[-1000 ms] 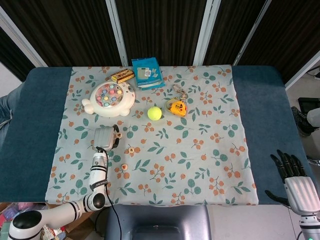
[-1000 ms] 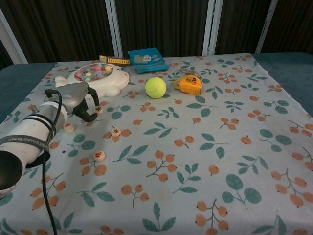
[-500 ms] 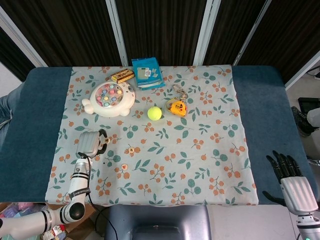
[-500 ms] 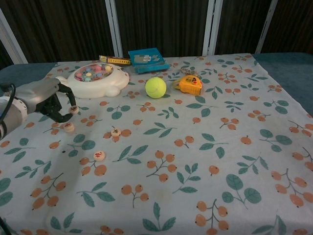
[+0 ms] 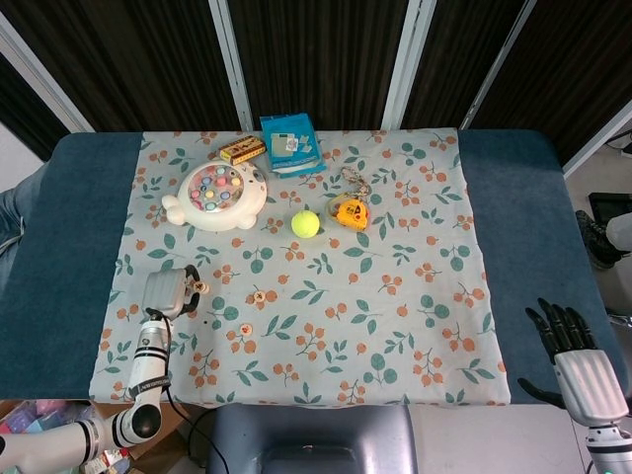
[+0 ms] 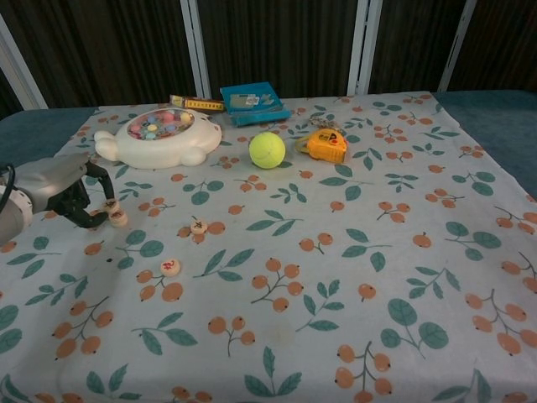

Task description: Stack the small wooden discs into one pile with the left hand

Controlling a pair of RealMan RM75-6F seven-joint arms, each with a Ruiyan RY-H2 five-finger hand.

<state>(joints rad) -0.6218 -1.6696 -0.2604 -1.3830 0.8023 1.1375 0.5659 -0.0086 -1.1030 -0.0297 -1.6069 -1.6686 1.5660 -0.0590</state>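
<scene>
While the left robot hand [image 6: 71,195] pinches one wooden disc [image 6: 108,205] just above another disc [image 6: 118,218] at the surface's left edge, presumably to stack them, two more discs [image 6: 198,226] [image 6: 170,267] lie apart to its right. Right robot hand [image 5: 583,365] hangs spread, idle.

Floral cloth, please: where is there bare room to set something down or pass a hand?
The near and right stretches of the floral cloth are bare. The far edge is crowded: fishing toy, blue box, tennis ball, tape measure. At left, the left hand and wooden discs fill the space.
</scene>
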